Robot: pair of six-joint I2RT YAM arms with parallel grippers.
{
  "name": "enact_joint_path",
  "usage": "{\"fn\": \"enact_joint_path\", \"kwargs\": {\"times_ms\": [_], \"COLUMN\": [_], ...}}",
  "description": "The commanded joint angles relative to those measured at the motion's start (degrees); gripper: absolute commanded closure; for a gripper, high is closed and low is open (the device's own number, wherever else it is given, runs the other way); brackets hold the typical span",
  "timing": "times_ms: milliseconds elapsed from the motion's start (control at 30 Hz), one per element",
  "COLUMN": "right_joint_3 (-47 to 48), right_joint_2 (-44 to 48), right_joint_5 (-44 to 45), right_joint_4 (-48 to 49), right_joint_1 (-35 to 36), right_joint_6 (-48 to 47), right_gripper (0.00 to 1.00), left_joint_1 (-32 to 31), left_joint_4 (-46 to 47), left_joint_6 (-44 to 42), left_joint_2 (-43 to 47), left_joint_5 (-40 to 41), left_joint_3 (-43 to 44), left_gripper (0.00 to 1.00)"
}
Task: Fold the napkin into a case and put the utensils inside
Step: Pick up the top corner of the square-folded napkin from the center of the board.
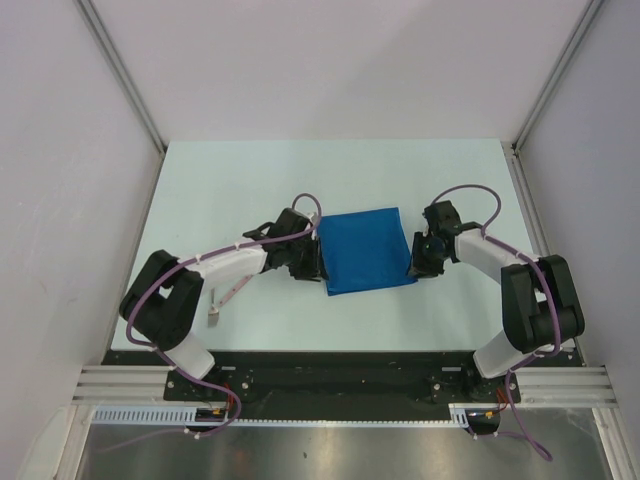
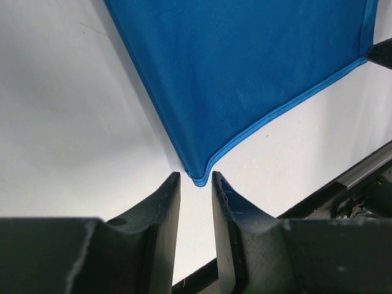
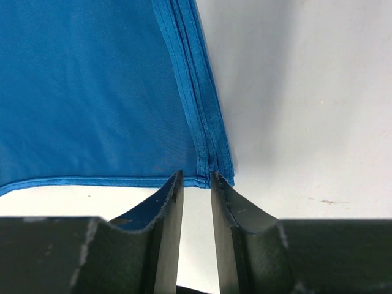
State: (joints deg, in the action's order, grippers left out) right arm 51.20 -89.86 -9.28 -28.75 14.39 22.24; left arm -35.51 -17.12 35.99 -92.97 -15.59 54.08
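The royal-blue napkin (image 1: 368, 250) lies folded into a flat rectangle mid-table, with stacked hems along its right edge (image 3: 205, 122). My left gripper (image 1: 318, 264) is at its near left corner. In the left wrist view the jaws (image 2: 196, 175) stand narrowly open, with the corner tip (image 2: 199, 177) just at the fingertips and not pinched. My right gripper (image 1: 416, 262) is at the near right corner, where its jaws (image 3: 196, 174) are slightly open over the hem. A silver utensil (image 1: 226, 298) lies beside the left arm.
White table with grey side walls and metal posts (image 1: 125, 80) at left and right. A black base rail (image 1: 330, 375) runs along the near edge, seen also in the left wrist view (image 2: 361, 177). The left arm's links (image 1: 170, 305) partly overhang the utensil.
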Motion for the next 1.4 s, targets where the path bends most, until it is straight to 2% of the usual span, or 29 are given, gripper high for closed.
{"fn": "enact_joint_path", "kwargs": {"times_ms": [0,267,367,567,700,900,1267,1333,1367], "right_joint_3": [-0.93,-1.54,-1.37,0.74,2.59,3.47,4.96,4.88,4.79], "right_joint_2": [0.31,-0.84,-1.45,0.74,1.97,2.15,2.41,2.50,2.68], "right_joint_5": [-0.04,-0.04,-0.30,1.19,1.72,1.81,1.81,1.81,1.81], "right_joint_4": [1.07,2.47,2.65,0.46,-1.83,-2.80,-3.94,-3.94,-4.12], "right_joint_1": [0.55,0.64,0.72,1.34,1.52,1.60,1.60,1.52,1.52], "right_joint_6": [-0.18,0.08,0.09,0.35,0.17,-0.09,-0.79,-0.79,-0.79], "right_gripper": [0.73,0.75,0.79,0.95,0.98,0.98,1.00,0.97,0.90], "left_joint_1": [-0.18,-0.26,-0.18,-0.18,-0.18,-0.26,-0.35,-0.27,-0.26], "left_joint_4": [1.83,1.22,1.30,1.57,1.57,2.89,1.22,1.39,1.65], "left_joint_6": [0.40,-0.04,-0.04,-0.04,-0.30,0.48,1.19,1.10,1.28], "left_joint_2": [0.24,0.60,0.07,-0.55,-1.16,-2.57,1.48,-0.01,-0.45], "left_joint_5": [-0.67,-0.14,-0.40,-0.31,-0.23,-1.89,-0.58,-1.01,-1.45], "left_joint_3": [-0.38,-0.12,0.23,1.02,1.55,1.55,4.01,4.45,4.71], "left_gripper": [0.68,0.68,0.68,0.68,0.69,0.70,0.71,0.71,0.71]}}
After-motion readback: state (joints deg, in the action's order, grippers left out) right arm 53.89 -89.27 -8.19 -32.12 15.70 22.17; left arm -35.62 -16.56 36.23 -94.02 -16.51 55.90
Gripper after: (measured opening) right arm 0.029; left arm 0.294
